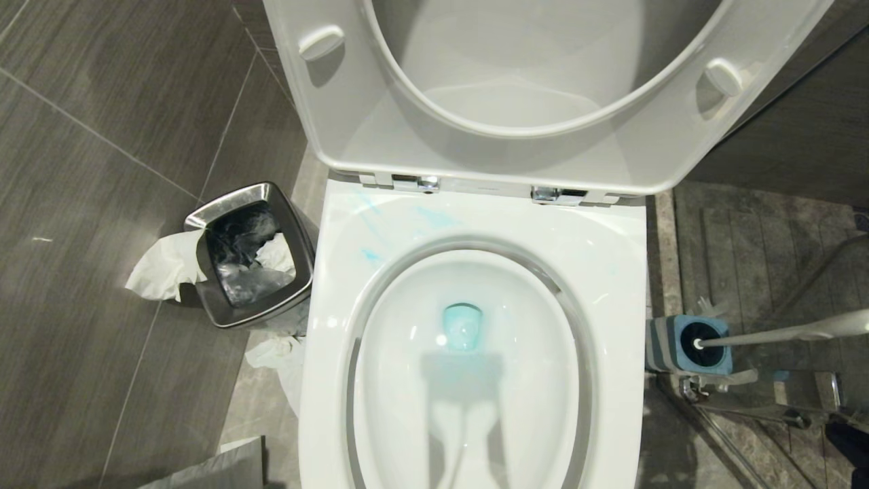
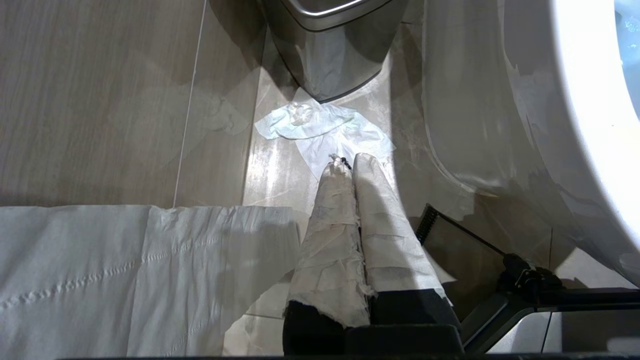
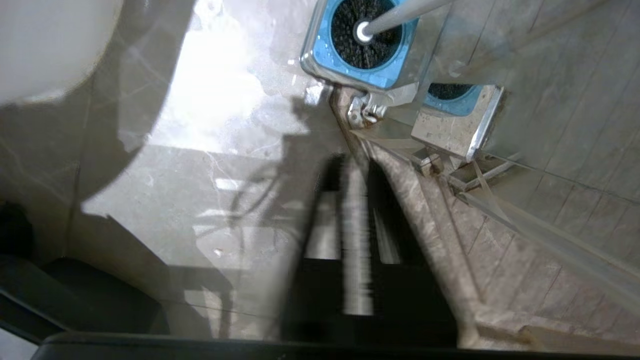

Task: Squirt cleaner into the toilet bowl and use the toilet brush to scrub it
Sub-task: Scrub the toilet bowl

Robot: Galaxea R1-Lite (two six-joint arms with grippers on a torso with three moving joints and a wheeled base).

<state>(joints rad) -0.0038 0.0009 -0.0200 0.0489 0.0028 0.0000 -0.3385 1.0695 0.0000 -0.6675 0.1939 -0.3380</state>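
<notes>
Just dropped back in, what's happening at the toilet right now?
Nothing is being held. The toilet brush sits in its holder on the floor right of the toilet bowl, whose seat is up. Blue cleaner tints the water and smears the rim. The right end effector is near the holder. The left end effector is parked, shut, over tissue by the bin.

Bright overhead light, glare on the toilet bowl [image 1: 614, 272] rim and on the wet floor [image 3: 220, 90] at upper centre of the right wrist view, faint shadow inside the basin, right gripper [image 3: 357, 180] motion-blurred, left wrist view sharp.
</notes>
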